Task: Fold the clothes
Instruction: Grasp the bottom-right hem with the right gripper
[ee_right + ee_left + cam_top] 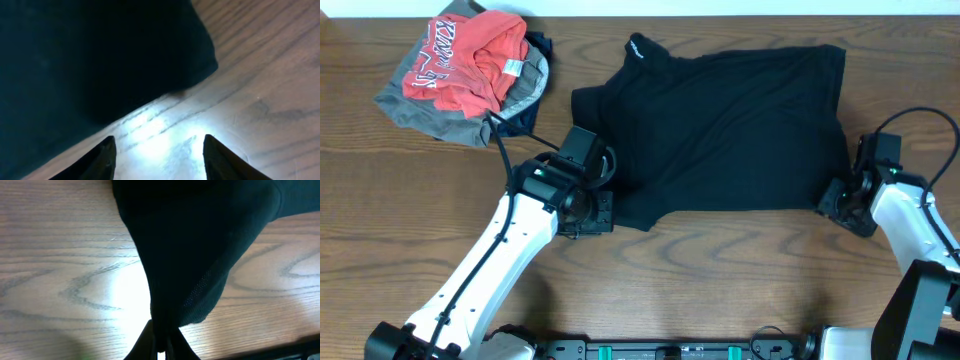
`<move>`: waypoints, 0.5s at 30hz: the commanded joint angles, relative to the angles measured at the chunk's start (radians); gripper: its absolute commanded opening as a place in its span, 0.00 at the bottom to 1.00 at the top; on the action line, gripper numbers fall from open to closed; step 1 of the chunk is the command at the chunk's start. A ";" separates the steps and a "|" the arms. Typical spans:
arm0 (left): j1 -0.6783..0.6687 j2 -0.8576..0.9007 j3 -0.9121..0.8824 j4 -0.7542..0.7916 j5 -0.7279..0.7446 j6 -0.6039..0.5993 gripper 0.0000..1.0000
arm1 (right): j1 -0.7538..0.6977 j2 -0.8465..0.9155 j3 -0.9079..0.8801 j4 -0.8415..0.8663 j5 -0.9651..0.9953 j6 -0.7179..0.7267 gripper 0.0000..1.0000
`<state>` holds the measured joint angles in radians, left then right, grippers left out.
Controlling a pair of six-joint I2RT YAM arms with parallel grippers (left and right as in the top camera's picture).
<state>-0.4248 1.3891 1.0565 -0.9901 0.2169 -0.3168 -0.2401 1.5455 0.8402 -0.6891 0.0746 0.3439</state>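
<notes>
Three views, each telling me something different; overhead, the black garment (730,130) lies spread across the middle of the desk (720,270), a coloured pile (470,70) well apart at the far left; the left wrist camera shows the left end effector (159,352) pinching a gathered fold of it; the right wrist camera shows the right end effector (157,152) spread over bare wood, the garment's corner just ahead, untouched.
</notes>
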 commanded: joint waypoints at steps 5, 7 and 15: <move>0.008 -0.012 0.018 -0.019 -0.028 0.002 0.06 | -0.029 -0.001 -0.071 0.117 0.008 0.038 0.47; 0.008 -0.012 0.018 -0.022 -0.028 0.002 0.06 | -0.029 -0.001 -0.087 0.154 0.009 0.039 0.47; 0.008 -0.012 0.017 -0.023 -0.051 -0.002 0.06 | -0.030 0.023 -0.123 0.274 0.037 0.064 0.46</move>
<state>-0.4225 1.3891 1.0565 -1.0065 0.1974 -0.3168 -0.2615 1.5482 0.7273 -0.4370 0.0872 0.3828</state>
